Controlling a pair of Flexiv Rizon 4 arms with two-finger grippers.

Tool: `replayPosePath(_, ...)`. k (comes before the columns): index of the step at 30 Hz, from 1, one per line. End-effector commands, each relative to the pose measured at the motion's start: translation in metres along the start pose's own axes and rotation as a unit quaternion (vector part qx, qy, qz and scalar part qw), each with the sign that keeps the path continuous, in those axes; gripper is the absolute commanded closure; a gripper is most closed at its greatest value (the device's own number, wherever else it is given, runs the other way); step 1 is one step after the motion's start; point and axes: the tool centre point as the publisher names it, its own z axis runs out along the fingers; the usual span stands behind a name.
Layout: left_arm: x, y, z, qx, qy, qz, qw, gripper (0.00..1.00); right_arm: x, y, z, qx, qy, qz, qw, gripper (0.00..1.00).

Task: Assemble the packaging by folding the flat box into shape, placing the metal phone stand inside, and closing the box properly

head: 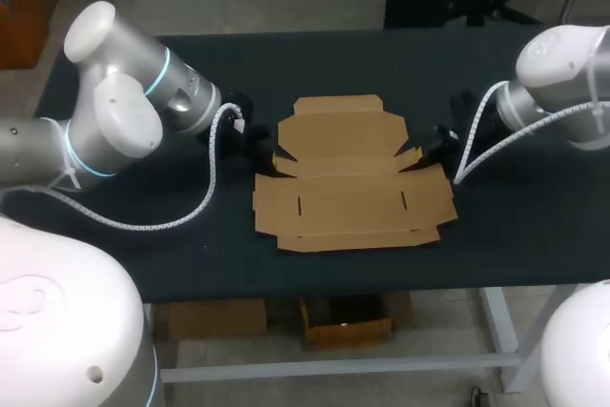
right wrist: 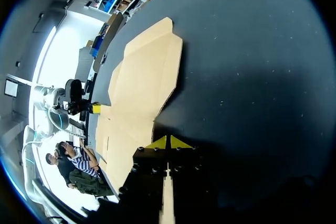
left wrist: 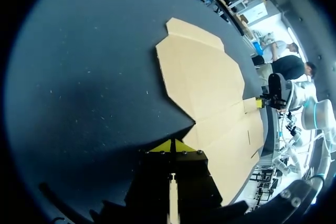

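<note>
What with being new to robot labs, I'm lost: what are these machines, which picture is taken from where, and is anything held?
Two robot arms stand at a dark table. The head view looks down from above: the left arm comes in from its left, the right arm from its right. The two round pictures come from a camera on each wrist, looking along its yellow-tipped jaws. On the table lies a flat, unfolded cardboard box. Both arms' jaws are shut, tips at notches in the box's side edges; nothing appears held.
</note>
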Motion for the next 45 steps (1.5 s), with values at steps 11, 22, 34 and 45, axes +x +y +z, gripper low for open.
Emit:
replayPosePath(11, 0.009, -0.001, 0.000, 0.005, -0.023, 0.002, 1.000, 1.00, 0.008, -0.001, 0.000, -0.011, -0.028, 0.008, 1.000, 1.00)
replayPosePath(22, 0.007, 0.000, 0.001, 0.004, -0.029, -0.001, 1.000, 1.00, 0.008, 0.003, 0.002, -0.008, -0.039, 0.010, 0.999, 1.00)
replayPosePath(34, 0.014, 0.001, 0.001, 0.007, -0.048, -0.001, 0.999, 1.00, 0.014, 0.005, 0.004, -0.008, -0.056, 0.019, 0.998, 1.00)
replayPosePath(45, 0.022, 0.003, 0.000, 0.015, -0.072, -0.006, 0.997, 1.00, 0.020, 0.002, 0.003, -0.018, -0.080, 0.028, 0.996, 1.00)
